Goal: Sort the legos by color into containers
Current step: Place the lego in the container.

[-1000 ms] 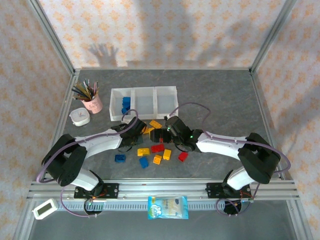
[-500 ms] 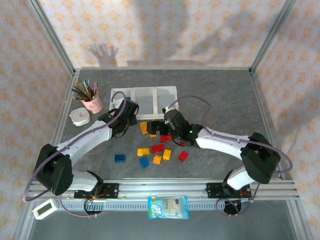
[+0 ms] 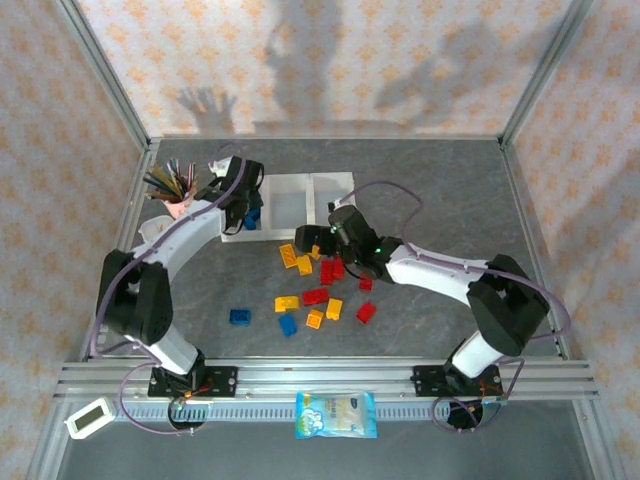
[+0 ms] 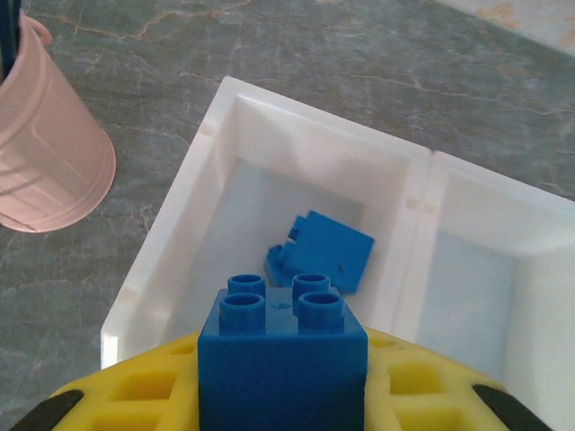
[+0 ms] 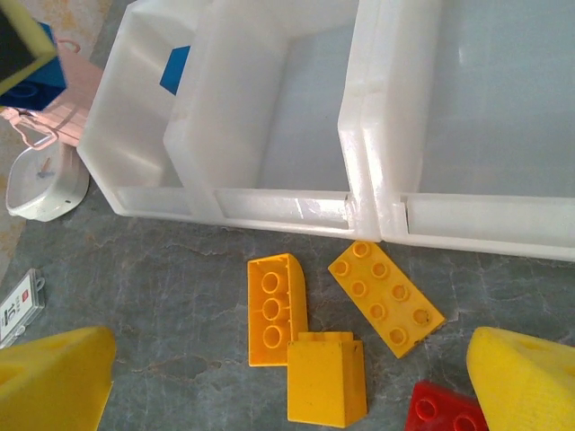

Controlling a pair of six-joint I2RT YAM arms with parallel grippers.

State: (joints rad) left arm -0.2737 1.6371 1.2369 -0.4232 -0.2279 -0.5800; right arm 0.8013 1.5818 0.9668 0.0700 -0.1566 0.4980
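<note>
Not much to read here; the blue-and-white packet [image 3: 336, 414] at 6 o'clock on the front rail had print too small to make out, and the little white tag [image 5: 18, 305] showed a red mark, nothing legible.

The left arm reached toward 1 o'clock, with the left gripper [image 3: 247, 195] hanging over the leftmost of the three joined bins [image 3: 308, 180]; its yellow pads [image 4: 135, 395] were clamped on a blue 2x2 brick [image 4: 283, 359], studs up, above that bin's near wall [image 4: 157, 269]; another blue brick [image 4: 328, 251] lay tilted on the bin floor; the pink pencil cup [image 4: 49, 153] sat at 10 o'clock from it.

The right arm reached toward 10 o'clock, elbow low; the right gripper [image 5: 296, 377] was spread wide, holding nothing, over three yellow bricks [image 5: 277, 308] just in front of the bins; a red brick [image 5: 445, 409] lay at 5 o'clock. The other loose legos [image 3: 320, 295] were scattered mid-table, well apart from the bins.
</note>
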